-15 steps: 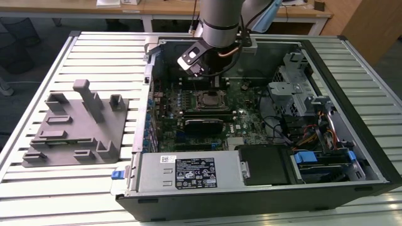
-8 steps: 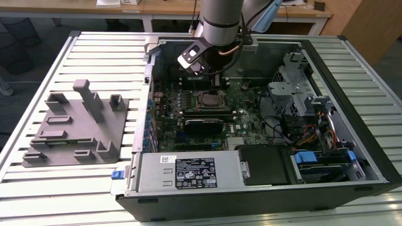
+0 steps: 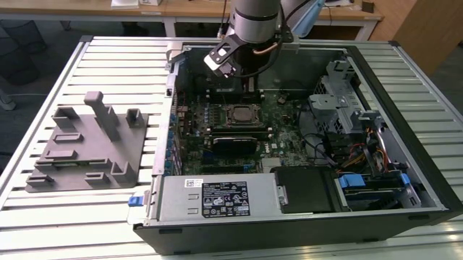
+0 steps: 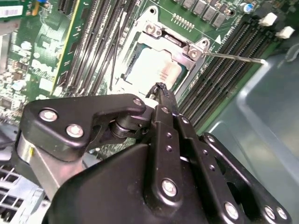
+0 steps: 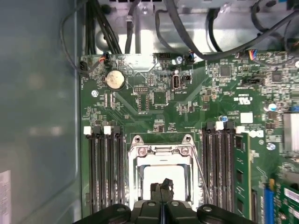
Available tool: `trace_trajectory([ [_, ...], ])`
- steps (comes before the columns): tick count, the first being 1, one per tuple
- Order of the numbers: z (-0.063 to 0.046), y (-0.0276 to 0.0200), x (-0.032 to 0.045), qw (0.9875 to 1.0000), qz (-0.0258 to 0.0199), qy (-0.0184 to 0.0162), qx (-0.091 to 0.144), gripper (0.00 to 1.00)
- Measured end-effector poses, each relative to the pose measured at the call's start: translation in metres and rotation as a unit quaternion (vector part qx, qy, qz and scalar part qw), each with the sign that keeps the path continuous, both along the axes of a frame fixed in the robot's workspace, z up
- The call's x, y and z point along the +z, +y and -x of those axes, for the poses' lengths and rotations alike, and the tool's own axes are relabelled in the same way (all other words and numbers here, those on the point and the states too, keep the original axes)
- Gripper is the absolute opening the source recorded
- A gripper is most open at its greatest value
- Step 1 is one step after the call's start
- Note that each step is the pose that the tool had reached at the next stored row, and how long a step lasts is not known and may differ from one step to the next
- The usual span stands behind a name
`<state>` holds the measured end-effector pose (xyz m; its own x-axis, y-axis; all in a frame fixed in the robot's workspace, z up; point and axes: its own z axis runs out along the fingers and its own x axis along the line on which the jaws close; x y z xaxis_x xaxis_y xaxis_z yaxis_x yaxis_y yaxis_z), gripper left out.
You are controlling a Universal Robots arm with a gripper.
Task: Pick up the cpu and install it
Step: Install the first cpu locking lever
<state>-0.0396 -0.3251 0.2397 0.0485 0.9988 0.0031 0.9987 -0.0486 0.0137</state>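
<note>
At the middle of the motherboard (image 5: pixel 196 107), we see the cpu (image 5: pixel 163 173) lying flat within its socket frame (image 5: pixel 161 150), apparently seated; our gripper (image 5: pixel 162 185) hangs just above it, fingers pinched together on nothing.

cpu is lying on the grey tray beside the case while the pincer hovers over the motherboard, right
No. The cpu lies in the socket on the motherboard, not on the grey tray, as the second wrist view shows. The pincer does hover over the motherboard.
</note>
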Motion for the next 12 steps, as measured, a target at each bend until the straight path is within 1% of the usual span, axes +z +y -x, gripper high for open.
trace_trajectory([
  [1, 0.0000, 0.0000, 0.0028, 1.0000, 0.0000, 0.0000, 0.000, 0.11],
  [3, 0.0000, 0.0000, 0.0048, 1.0000, 0.0002, 0.0000, 0.000, 0.11],
  [5, 0.0003, 0.0000, 0.0084, 1.0000, 0.0003, -0.0001, 0.000, 0.11],
  [7, 0.0020, 0.0000, 0.0094, 1.0000, 0.0002, -0.0004, 0.005, 0.11],
  [9, 0.0021, 0.0000, 0.0094, 0.9998, 0.0005, -0.0004, 0.021, 0.11],
  [12, 0.0022, -0.0001, 0.0094, 0.9988, 0.0007, -0.0003, 0.049, 0.11],
])
